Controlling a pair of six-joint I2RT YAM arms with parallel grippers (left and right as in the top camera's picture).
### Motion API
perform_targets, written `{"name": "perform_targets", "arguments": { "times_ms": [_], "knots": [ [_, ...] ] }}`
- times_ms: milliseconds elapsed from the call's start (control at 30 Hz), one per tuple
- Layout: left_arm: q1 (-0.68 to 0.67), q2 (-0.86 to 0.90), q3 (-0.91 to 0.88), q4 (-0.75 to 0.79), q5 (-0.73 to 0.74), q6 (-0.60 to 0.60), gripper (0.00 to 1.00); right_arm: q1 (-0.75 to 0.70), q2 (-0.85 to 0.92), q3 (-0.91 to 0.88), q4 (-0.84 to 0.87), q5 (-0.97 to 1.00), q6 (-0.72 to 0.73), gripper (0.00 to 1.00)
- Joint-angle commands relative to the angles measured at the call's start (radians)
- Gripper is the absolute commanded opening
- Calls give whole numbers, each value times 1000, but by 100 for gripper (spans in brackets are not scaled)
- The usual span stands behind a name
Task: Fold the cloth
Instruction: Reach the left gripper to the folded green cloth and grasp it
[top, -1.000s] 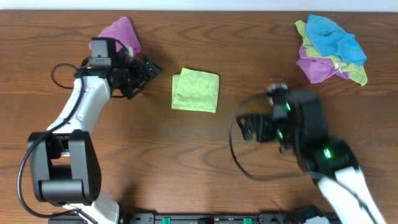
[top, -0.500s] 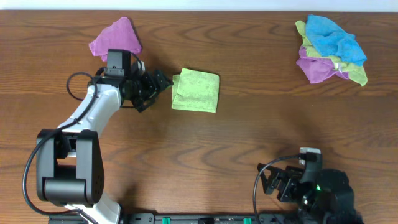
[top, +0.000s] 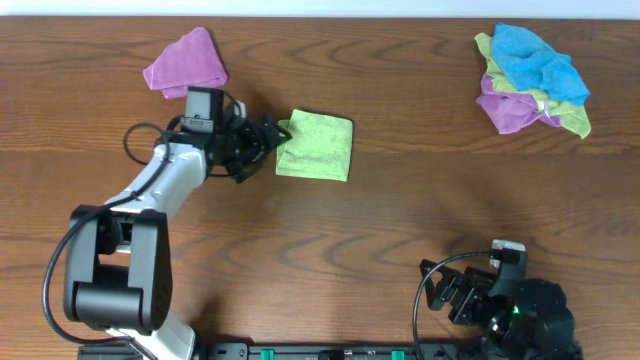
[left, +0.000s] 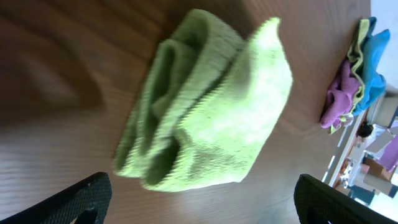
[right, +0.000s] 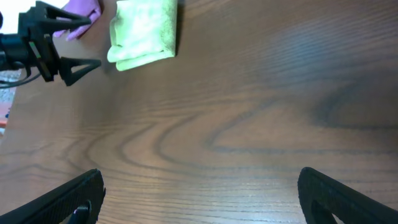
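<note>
The green cloth (top: 315, 146) lies on the desk (top: 400, 200) near the magenta cloth (top: 185, 64), doubled into a small, thick square. It looks light, soft and floppy, and napped enough to grip. Pinching only the top ply would likely peel the layers apart, so I'd take it at the rolled edge facing the magenta cloth, catching every layer. The left tool (top: 262, 148) sits between the two cloths, fingers spread and empty; it may be touching that edge, I can't be sure. The right tool (top: 445, 295), also spread and empty, is well apart from the magenta cloth. I see no container; a heap of cloths (top: 530, 78) lies loose, farther off.
</note>
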Motion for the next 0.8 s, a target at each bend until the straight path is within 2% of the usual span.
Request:
{"name": "perform_targets", "arguments": {
  "times_ms": [0, 767],
  "knots": [
    [-21, 2, -29, 24, -34, -59, 95, -6, -7, -3, -5, 18, 14, 99],
    [-34, 20, -308, 424, -43, -317, 95, -6, -7, -3, -5, 18, 14, 99]
  ]
}}
